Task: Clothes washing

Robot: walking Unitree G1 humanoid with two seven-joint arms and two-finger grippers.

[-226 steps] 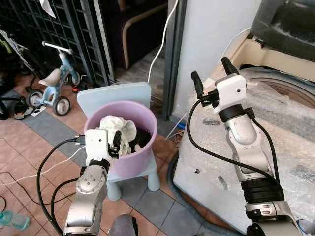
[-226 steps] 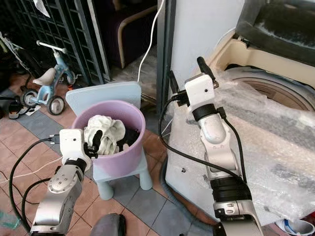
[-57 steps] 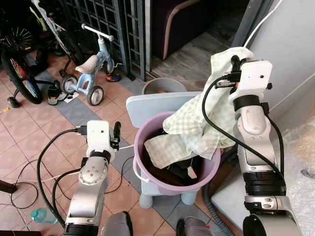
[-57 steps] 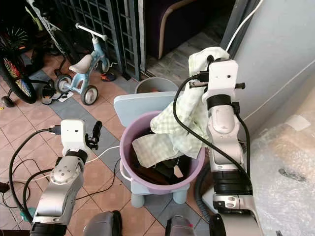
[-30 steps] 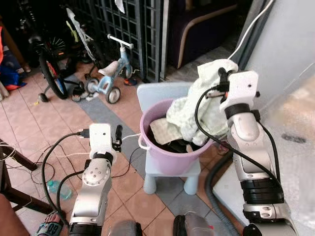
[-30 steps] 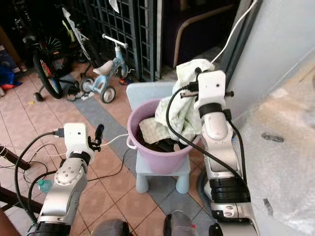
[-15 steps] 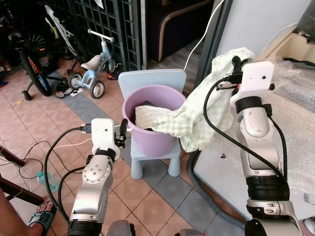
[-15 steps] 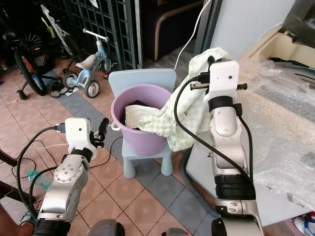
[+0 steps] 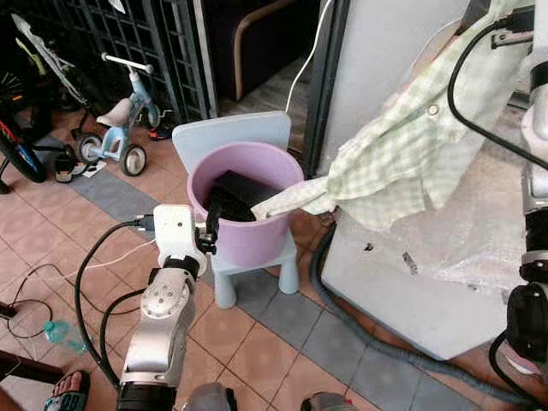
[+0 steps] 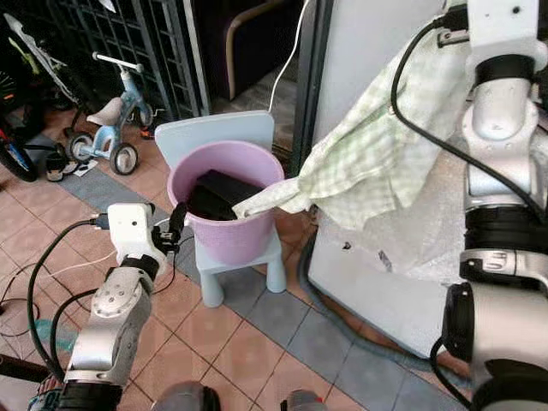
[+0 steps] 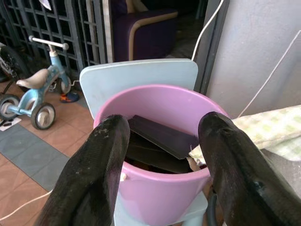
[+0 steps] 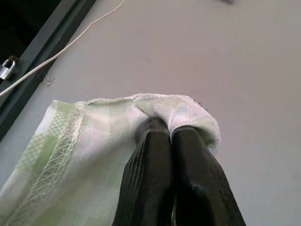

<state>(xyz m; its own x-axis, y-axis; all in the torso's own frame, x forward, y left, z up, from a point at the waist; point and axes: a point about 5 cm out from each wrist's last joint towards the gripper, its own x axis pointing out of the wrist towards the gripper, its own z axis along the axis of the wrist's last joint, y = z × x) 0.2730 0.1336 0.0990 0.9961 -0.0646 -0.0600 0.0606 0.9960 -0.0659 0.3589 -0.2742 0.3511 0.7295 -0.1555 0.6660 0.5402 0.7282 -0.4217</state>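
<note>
A green checked cloth (image 9: 402, 154) is held stretched in the air, its top edge pinched between the closed fingers of the right gripper (image 12: 164, 136), which is raised high on the right. The cloth's lower tip is draped over the rim of the purple bucket (image 9: 248, 231), to the left of and below that gripper. Dark clothing (image 11: 160, 141), perhaps folded, is seen inside the bucket. The left gripper (image 11: 162, 155) is held low, just left of the bucket, fingers spread apart. The bucket is set on a pale blue chair (image 9: 231, 137); a bubble-wrapped washing machine (image 10: 428, 223) stands right, a small tricycle (image 9: 116, 120) far left.
</note>
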